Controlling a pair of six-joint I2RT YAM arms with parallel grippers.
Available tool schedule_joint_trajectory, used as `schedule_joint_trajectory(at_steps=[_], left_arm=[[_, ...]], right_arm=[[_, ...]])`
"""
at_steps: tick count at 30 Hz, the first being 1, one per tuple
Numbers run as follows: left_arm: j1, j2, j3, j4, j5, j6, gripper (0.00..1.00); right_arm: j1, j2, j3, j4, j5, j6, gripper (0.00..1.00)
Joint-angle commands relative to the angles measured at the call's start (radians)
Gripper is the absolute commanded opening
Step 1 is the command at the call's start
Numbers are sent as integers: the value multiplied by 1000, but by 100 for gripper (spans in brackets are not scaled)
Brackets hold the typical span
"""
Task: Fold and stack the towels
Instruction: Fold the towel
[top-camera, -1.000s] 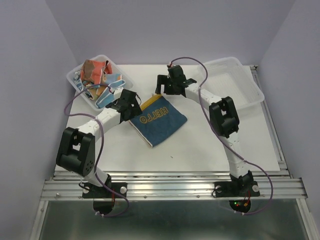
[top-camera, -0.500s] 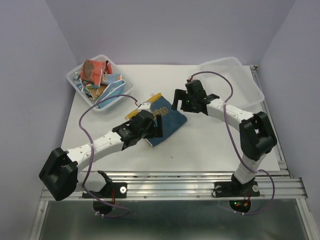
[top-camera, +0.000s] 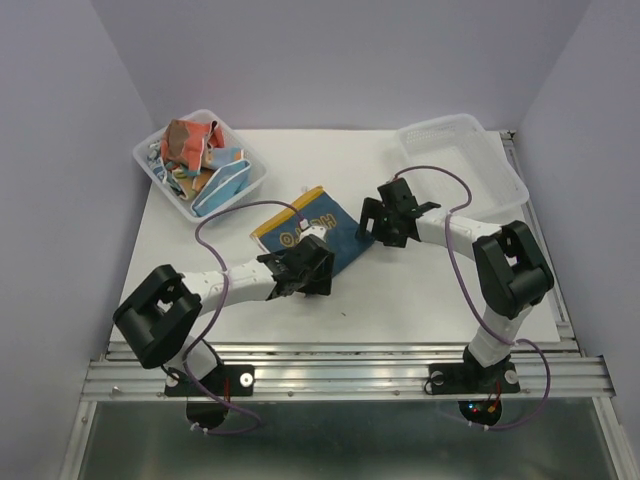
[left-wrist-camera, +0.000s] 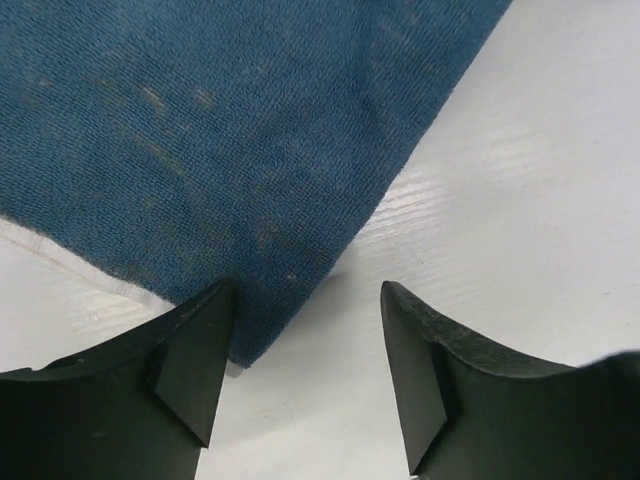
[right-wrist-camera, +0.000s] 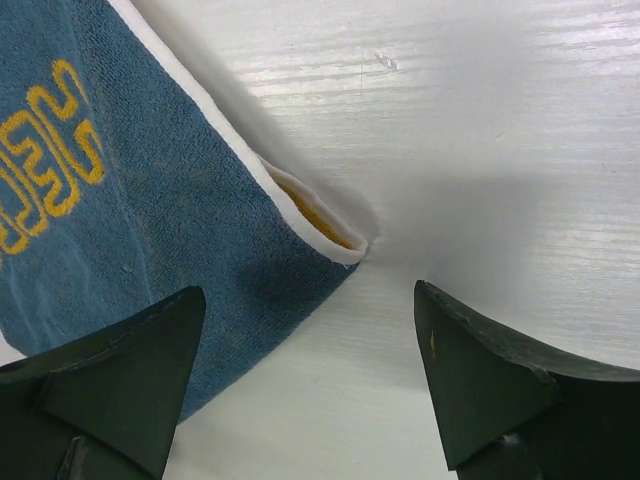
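Blue towel: the folded blue towel lies flat near the middle of the table, with yellow lettering on top.
Left gripper: the left gripper is low at the towel's 6 o'clock corner. Its fingers are spread, with the corner lying against one of them, and nothing is pinched.
Right gripper: the right gripper is at the towel's 3 o'clock corner. Its fingers are wide apart with the corner between them, not clamped.
Other towels: crumpled towels sit piled in a clear basket at 10 o'clock.
Second basket: another basket stands at 2 o'clock.
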Motion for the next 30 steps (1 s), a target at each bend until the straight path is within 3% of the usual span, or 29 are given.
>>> schedule_joint_trajectory(at_steps=[1,2,9,13,20,22,23,25,30], left_arm=[[-19,36,4,-34,-11,30,67],[-28,44,2,-40,-17,24,62],[-100,47,-1,-94,-60,-21,58],[-115,67,-1,-115,-78,-38,50],[-164,110,26,-126,-77,-54,24],[-181,116,34,-129,-75,-56,11],[-198,120,45,-129,-74,-54,0],[-221,120,57,-132,-75,-51,0],[-308,96,114,-128,-56,-59,0]], right_arm=[[-10,7,-23,60,-10,24,88],[-15,10,-20,60,-12,33,87],[-16,22,-18,66,-56,48,74],[-16,33,-29,52,-51,53,65],[-16,2,-105,29,-35,81,57],[-18,-11,-122,42,-35,85,44],[-15,-14,-130,45,0,82,38],[-16,-10,-122,49,27,82,23],[-16,-42,-87,-22,90,56,6]])
